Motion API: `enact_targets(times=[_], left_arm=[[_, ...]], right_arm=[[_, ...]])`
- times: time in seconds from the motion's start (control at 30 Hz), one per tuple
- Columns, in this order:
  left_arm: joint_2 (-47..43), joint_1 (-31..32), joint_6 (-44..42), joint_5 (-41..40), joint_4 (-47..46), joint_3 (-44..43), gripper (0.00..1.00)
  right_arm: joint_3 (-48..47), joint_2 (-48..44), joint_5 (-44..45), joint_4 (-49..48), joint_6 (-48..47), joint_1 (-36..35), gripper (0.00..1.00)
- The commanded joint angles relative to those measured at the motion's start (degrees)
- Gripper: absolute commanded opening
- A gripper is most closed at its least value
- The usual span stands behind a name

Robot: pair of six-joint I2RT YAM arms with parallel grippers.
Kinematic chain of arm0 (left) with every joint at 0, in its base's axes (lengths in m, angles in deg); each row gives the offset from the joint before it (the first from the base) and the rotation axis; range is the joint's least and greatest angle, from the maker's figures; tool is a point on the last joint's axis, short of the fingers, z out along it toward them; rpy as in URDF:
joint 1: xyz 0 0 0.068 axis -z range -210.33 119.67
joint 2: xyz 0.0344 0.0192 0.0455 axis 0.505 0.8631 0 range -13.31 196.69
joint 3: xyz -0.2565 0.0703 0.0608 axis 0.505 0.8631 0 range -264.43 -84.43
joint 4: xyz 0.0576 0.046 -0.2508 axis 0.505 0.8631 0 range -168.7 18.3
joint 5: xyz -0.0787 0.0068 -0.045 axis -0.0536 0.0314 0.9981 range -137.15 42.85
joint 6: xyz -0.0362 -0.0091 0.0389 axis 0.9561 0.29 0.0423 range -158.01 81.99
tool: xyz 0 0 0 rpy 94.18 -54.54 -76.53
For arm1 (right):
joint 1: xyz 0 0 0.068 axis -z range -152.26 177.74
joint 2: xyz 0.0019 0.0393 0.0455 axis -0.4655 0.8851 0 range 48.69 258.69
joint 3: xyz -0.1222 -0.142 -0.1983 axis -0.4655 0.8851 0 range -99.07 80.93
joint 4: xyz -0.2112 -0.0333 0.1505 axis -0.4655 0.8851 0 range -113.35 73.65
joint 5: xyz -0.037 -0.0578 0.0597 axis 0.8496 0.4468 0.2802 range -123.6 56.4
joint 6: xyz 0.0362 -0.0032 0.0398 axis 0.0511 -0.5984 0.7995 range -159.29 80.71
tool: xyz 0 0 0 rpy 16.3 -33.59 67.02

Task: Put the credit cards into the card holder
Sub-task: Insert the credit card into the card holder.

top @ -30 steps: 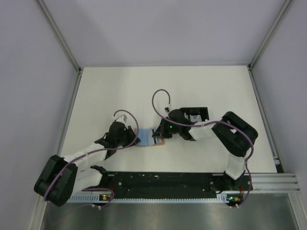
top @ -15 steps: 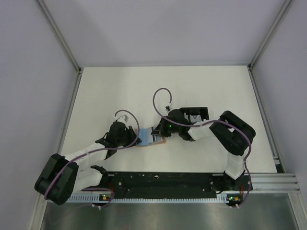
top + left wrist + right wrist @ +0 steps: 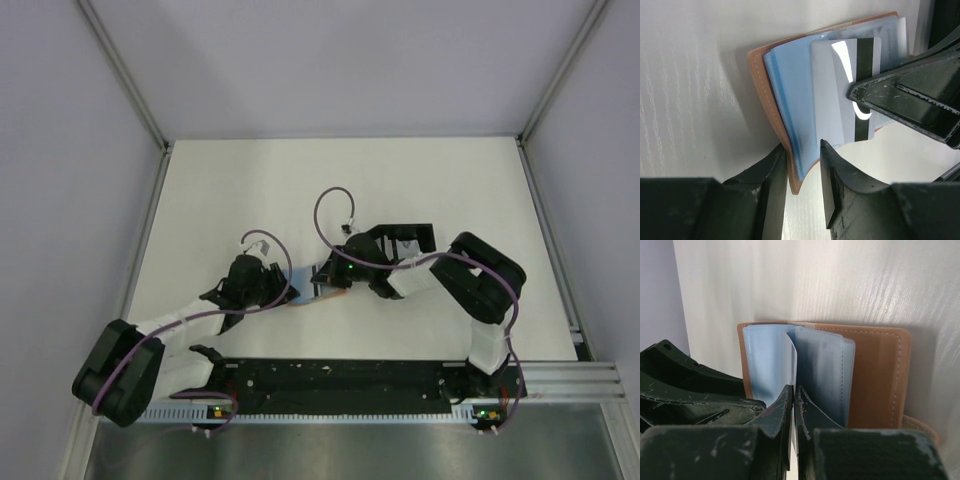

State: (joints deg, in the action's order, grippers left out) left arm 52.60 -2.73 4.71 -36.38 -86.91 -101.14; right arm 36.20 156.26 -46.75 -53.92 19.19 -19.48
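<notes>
The card holder, tan with pale blue inner sleeves, lies open on the white table between the two arms. My left gripper is open and straddles the holder's near corner. Its left finger touches the tan cover, and its right finger stands a little clear. My right gripper is shut on a white credit card with a black stripe. The card's leading edge stands among the blue sleeves. From above, both grippers nearly meet over the holder.
A black square tray sits just behind the right wrist. The left gripper's black fingers crowd the holder's left side in the right wrist view. Grey walls and metal rails border the white tabletop.
The right gripper has pushed left with the card. The left jaws have widened a little around the holder's corner.
</notes>
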Motion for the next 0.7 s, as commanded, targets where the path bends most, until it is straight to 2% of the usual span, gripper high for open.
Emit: enact_targets(times=[0.0, 0.1, 0.3, 0.4, 0.57, 0.67], left_arm=[[0.8, 0.5, 0.0, -0.1, -0.8, 0.3, 0.37], [0.9, 0.6, -0.2, -1.0, -0.3, -0.2, 0.37], [2.1, 0.6, -0.9, -0.4, -2.2, -0.5, 0.39], [2.4, 0.5, -0.9, 0.0, -2.5, -0.6, 0.40], [1.6, 0.6, -0.6, -0.8, -2.1, 0.1, 0.41], [1.7, 0.6, -0.6, -0.8, -2.1, 0.3, 0.41]], right_arm=[[-1.0, 1.2, 1.5, 8.7, -3.9, -3.1, 0.00], [-1.8, 0.3, 1.1, 11.3, -6.0, -3.1, 0.00], [-8.3, 4.5, -6.0, 15.4, -9.2, -3.2, 0.00], [-10.4, 5.2, -5.1, 18.6, -9.3, -3.3, 0.07], [-9.5, -0.3, 3.1, 25.4, -12.1, -2.9, 0.29], [-9.7, -3.8, 6.5, 28.5, -14.3, -2.7, 0.38]])
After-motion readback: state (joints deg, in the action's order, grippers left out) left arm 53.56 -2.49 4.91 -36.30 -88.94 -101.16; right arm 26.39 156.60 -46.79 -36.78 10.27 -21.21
